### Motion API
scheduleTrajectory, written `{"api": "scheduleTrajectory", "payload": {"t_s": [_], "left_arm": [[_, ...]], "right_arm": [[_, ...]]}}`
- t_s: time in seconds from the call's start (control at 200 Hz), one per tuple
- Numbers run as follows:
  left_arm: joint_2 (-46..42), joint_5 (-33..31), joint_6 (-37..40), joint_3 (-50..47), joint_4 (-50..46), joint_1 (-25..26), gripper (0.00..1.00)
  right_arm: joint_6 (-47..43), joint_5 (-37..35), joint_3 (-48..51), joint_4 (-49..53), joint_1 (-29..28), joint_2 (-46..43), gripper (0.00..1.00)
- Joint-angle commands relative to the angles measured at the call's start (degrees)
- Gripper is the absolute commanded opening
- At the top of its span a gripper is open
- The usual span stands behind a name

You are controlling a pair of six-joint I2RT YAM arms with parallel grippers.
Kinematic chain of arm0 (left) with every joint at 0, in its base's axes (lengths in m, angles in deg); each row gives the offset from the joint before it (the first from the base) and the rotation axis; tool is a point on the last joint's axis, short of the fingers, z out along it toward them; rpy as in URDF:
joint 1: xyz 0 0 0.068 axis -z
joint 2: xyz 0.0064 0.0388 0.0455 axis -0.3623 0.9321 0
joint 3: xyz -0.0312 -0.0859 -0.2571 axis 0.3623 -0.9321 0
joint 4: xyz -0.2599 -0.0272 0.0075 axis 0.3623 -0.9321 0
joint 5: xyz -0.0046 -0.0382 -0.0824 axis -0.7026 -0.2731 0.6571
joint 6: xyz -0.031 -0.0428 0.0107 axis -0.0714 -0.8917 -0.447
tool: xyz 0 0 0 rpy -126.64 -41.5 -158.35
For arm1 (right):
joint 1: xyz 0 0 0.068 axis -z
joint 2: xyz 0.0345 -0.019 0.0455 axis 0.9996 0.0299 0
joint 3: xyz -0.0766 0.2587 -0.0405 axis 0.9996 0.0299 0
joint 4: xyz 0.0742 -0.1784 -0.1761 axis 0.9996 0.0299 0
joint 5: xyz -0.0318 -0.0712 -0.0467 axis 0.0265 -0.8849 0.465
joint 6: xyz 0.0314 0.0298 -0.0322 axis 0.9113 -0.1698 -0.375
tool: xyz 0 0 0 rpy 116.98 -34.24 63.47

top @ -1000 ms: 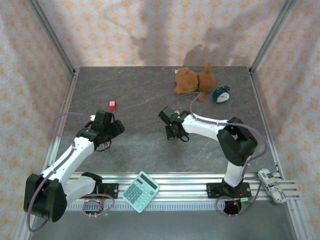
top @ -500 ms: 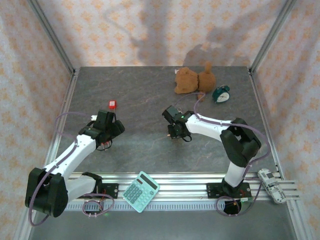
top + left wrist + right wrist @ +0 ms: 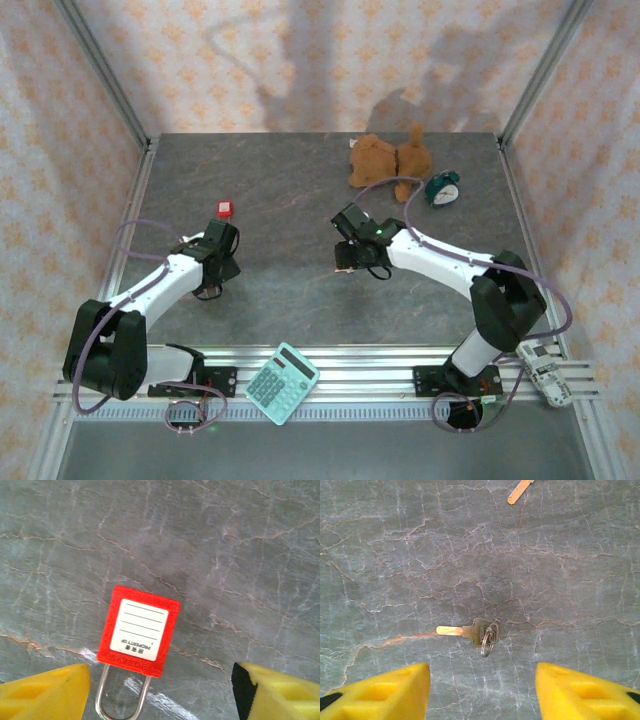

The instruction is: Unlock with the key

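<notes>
A red padlock [image 3: 138, 630] with a white label lies flat on the grey stone table, its steel shackle [image 3: 121, 700] pointing toward my left gripper [image 3: 160, 695]. That gripper is open; its yellow fingers [image 3: 45, 692] stand either side of the shackle end without touching it. From above, the padlock [image 3: 225, 209] sits just beyond the left gripper [image 3: 222, 250]. A brass key [image 3: 470, 630] on a small ring lies flat on the table, ahead of my open right gripper [image 3: 482, 690] and between the lines of its fingers. The right gripper [image 3: 352, 250] hangs mid-table.
A brown teddy bear [image 3: 388, 160] and a green alarm clock [image 3: 442, 188] sit at the back right. A teal calculator [image 3: 282, 382] lies on the front rail, a white device [image 3: 540, 368] at its right end. An orange-tan strip [image 3: 520, 491] lies beyond the key.
The left arm has swung left and its gripper has moved closer to the table. The right arm has stretched out, its gripper rising slightly.
</notes>
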Motion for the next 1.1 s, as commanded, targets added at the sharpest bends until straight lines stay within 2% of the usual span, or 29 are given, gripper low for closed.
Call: {"api": "scheduleTrajectory", "payload": {"t_s": [0.0,0.17,0.325,0.485,0.546,0.711,0.921,1.096], "left_arm": [[-0.2,-4.4,-1.6,0.3,-2.0,-1.0,0.77],[1.4,0.7,-1.7,-3.9,3.9,-5.6,0.75],[4.1,7.1,-2.5,-3.0,6.9,-6.8,0.7],[6.7,7.7,-2.3,-1.3,7.8,-6.8,0.6],[7.3,7.8,-2.2,-1.4,8.1,-6.8,0.54],[7.4,9.8,-0.9,-1.0,9.5,-6.3,0.45],[10.4,9.8,-1.6,4.4,9.3,0.9,0.41],[18.1,9.9,-2.6,13.5,10.1,11.1,0.4]], "right_arm": [[-0.5,-2.0,-0.3,1.7,0.0,-1.4,0.59],[-0.4,-1.9,-0.2,1.7,0.0,-2.0,0.61],[-0.4,-2.7,0.1,1.8,0.1,-3.7,0.62],[-0.3,-3.0,0.2,2.1,0.0,-4.9,0.62],[-0.3,-3.3,0.4,2.1,0.0,-5.3,0.62],[-0.4,-3.9,0.4,2.2,0.0,-5.8,0.62],[-0.6,-5.9,-0.1,2.3,0.2,-5.6,0.61],[0.9,-4.4,2.5,1.1,3.4,-7.4,0.61]]}}
